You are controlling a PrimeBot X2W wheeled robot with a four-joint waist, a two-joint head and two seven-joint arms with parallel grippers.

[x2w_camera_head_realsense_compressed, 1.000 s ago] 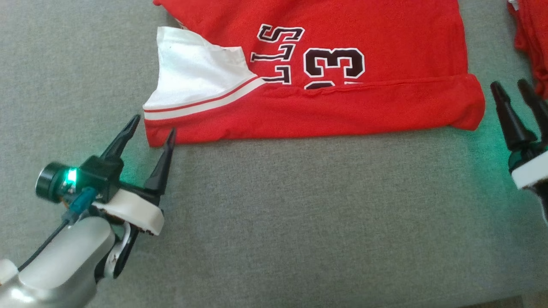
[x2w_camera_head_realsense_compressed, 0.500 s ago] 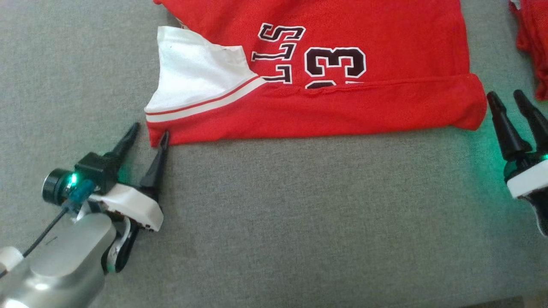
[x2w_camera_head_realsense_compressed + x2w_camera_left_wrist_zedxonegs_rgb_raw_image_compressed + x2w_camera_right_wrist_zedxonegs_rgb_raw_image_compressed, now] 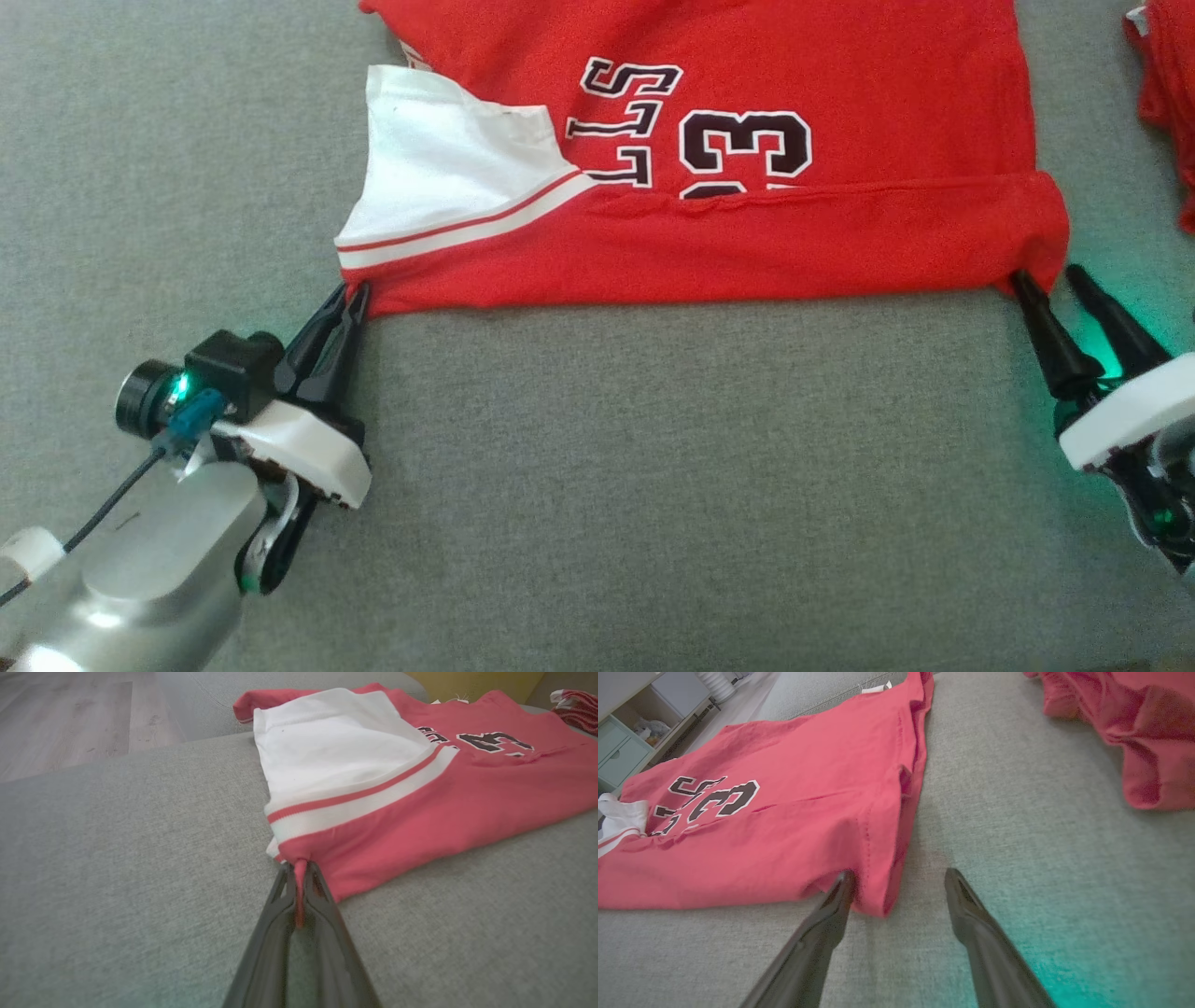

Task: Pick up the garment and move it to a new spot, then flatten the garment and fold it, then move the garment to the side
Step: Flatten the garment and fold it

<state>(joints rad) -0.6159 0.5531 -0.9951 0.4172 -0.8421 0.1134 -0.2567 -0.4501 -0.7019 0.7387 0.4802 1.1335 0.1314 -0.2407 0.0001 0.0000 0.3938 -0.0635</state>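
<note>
The garment (image 3: 728,243) is a red jersey with black-and-white lettering and a white panel, lying partly folded on the grey cushion (image 3: 653,467). My left gripper (image 3: 353,295) is shut on the garment's near left corner; in the left wrist view a pinch of red cloth shows between the closed fingers (image 3: 299,877) below the garment (image 3: 420,793). My right gripper (image 3: 1050,278) stands open around the garment's near right corner; in the right wrist view one finger touches the red hem (image 3: 873,891) and the other is on bare cushion, with the right gripper (image 3: 899,877) straddling that corner.
Another red cloth (image 3: 1167,112) lies at the far right edge, seen close by in the right wrist view as a crumpled red heap (image 3: 1125,732). Wooden floor (image 3: 70,714) lies beyond the cushion's left edge. A pale cabinet (image 3: 626,742) stands beyond it.
My left gripper moved up to the near left corner and shut on it. My right gripper advanced to the near right corner, still open. The camera shifted slightly.
</note>
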